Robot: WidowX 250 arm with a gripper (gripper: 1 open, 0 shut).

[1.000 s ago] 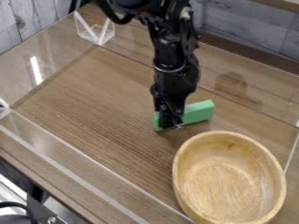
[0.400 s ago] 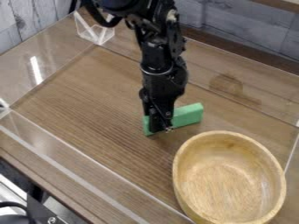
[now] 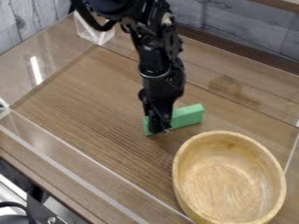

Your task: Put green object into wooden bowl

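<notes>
The green object [image 3: 184, 115], a small flat mint-green block, lies on the wooden tabletop just above and left of the wooden bowl [image 3: 229, 179]. My gripper [image 3: 156, 122] points straight down over the block's left end, its black fingers shut on that end. The fingers hide part of the block. The wide, light tan bowl sits at the lower right with nothing in it. A narrow strip of table separates the block from the bowl's rim.
Clear acrylic walls [image 3: 47, 140] fence the table on the left and front. A clear bracket [image 3: 91, 31] stands at the back left. A grey plank wall runs behind.
The arm and the green block shifted left, away from the bowl, between the oldest frame and the middle one. The block has held nearly still since, but the upper arm has moved a little further left.
</notes>
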